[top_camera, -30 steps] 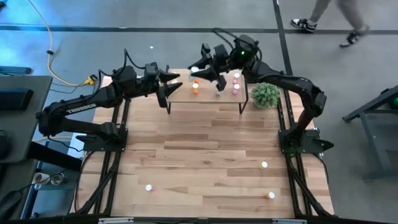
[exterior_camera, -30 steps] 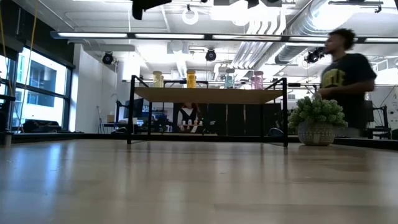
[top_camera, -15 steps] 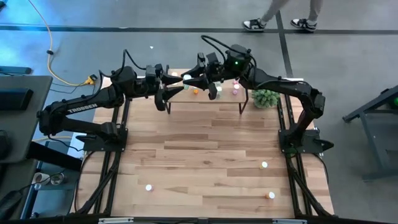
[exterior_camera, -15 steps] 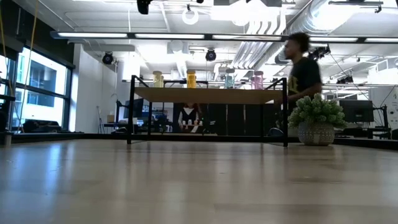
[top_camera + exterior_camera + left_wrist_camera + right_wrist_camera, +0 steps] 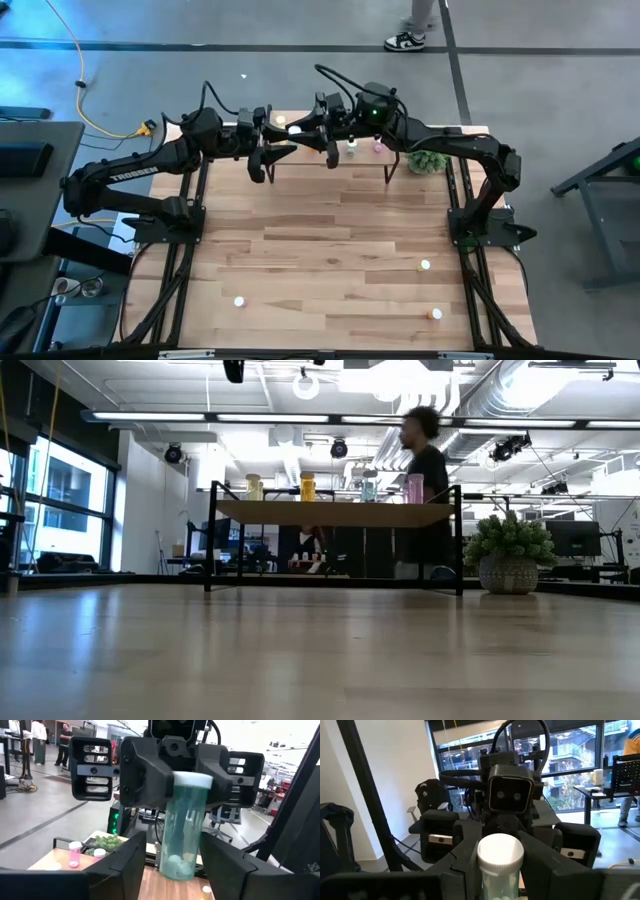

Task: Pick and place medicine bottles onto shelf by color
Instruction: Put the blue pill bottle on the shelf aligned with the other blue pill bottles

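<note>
A green translucent medicine bottle (image 5: 182,827) with a white cap (image 5: 295,128) hangs in the air above the left end of the shelf (image 5: 370,160). My right gripper (image 5: 185,775) is shut on it. My left gripper (image 5: 283,142) faces it from the left, open. Its two fingers (image 5: 127,862) stand on either side of the bottle's lower half; I cannot tell whether they touch. Yellow (image 5: 254,487), orange (image 5: 307,486), green (image 5: 369,487) and pink (image 5: 414,488) bottles stand upright on the shelf board (image 5: 335,513). My right gripper pinches the green bottle's upper body just below the cap (image 5: 187,802) between its two fingers. The fingers come level from the table's right side, across the bottle. The bottle stands upright, cap up, lifted clear of the shelf.
A green plant ball (image 5: 430,158) stands right of the shelf. Three loose bottles lie on the near half of the table (image 5: 424,265) (image 5: 238,300) (image 5: 436,314). A person (image 5: 425,490) walks behind the table.
My right gripper has gone from over the shelf's far middle toward the table's left edge with the green bottle, up to my left gripper. The bottle now sits between the left fingers. The person behind the table has walked leftward in the low view.
</note>
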